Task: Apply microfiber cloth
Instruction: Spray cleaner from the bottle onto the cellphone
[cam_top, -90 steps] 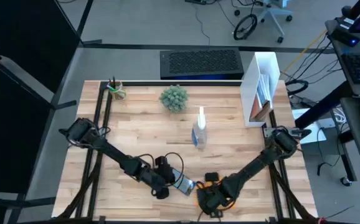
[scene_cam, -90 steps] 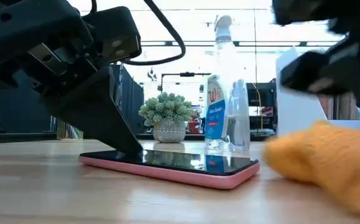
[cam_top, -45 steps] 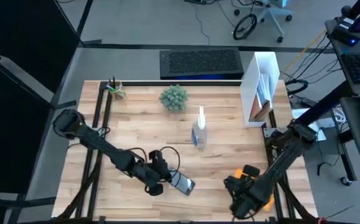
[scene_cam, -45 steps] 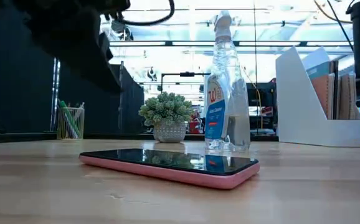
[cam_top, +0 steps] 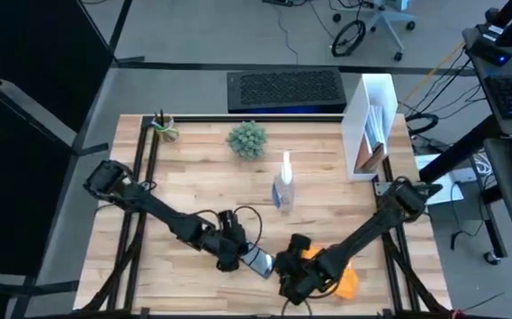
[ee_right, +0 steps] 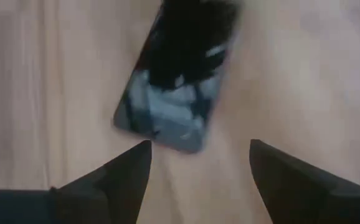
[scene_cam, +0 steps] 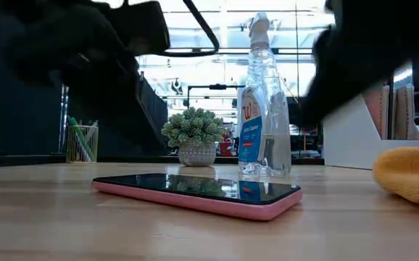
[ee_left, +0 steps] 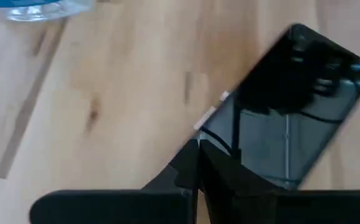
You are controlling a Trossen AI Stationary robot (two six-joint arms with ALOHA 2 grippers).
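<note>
A wooden desk [cam_top: 194,190] stands on a grey floor [cam_top: 238,35], with a dark panel [cam_top: 26,133] along its left edge. Beyond the far edge are an office chair [cam_top: 382,19] and loose cables [cam_top: 349,37]; bright ceiling lights [scene_cam: 209,29] show behind.

Phone [cam_top: 258,260] left of cloth [cam_top: 345,280] — bottle [cam_top: 283,188] behind.

Right claw [cam_top: 290,276] swung back beside phone [cam_top: 258,260]; microfiber cloth [cam_top: 345,280] dropped to its right.
</note>
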